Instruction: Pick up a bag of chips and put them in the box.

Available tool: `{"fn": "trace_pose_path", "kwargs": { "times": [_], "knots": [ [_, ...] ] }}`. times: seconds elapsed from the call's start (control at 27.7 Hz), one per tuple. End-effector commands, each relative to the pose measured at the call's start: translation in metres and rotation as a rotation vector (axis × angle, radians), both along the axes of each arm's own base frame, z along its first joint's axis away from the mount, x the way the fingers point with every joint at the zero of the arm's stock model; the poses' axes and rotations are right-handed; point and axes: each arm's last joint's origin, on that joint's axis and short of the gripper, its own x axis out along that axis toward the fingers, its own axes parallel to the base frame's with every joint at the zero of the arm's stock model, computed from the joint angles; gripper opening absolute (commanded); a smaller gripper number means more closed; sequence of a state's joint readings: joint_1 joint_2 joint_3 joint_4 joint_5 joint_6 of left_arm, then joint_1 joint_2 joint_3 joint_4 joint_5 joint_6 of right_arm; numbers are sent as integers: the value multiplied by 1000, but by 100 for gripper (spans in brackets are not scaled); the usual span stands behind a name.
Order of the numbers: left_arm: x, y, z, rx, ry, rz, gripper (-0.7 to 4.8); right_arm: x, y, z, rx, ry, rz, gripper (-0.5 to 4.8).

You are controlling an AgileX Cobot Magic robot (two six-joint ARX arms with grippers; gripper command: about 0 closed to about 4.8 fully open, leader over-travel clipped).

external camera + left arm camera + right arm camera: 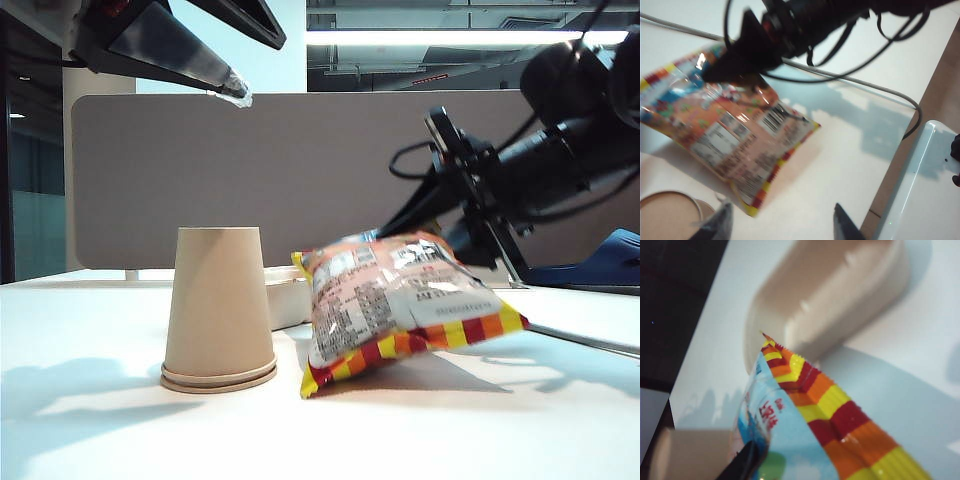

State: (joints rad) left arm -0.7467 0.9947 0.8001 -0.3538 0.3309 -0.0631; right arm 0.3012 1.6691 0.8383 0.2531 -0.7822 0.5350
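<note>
Left gripper (235, 92) hung high at upper left, jaws half open, empty. Below stood an upturned beige paper cup (219, 310); behind it, the shallow beige pulp box (288, 297). Right gripper (732, 67) was clamped on the glossy orange-and-white chip bag (395, 300), tilted, one striped corner on the white table (90, 420). Judged light, soft, slippery, crushable; hold best near a sealed edge.

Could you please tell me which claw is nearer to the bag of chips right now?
Right. The right claw is clamped on the bag of chips, holding one end up off the table. The left claw hangs open, high above the paper cup, clear of the bag.
</note>
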Motion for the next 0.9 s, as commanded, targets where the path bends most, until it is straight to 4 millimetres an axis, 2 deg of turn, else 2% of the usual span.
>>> {"fn": "trace_pose_path", "kwargs": {
  "times": [0.04,0.54,0.76,0.9],
  "knots": [
    [0,0,3,-8,-23,1,257,7,2,14,22,-48,-8,124],
    [1,0,3,18,-56,28,257,24,6,44,55,-111,-43,116],
    [3,1,3,42,-82,69,257,35,7,64,49,-185,-152,116],
    [3,1,3,47,-91,71,257,39,8,75,113,-209,-264,116]
  ]
}}
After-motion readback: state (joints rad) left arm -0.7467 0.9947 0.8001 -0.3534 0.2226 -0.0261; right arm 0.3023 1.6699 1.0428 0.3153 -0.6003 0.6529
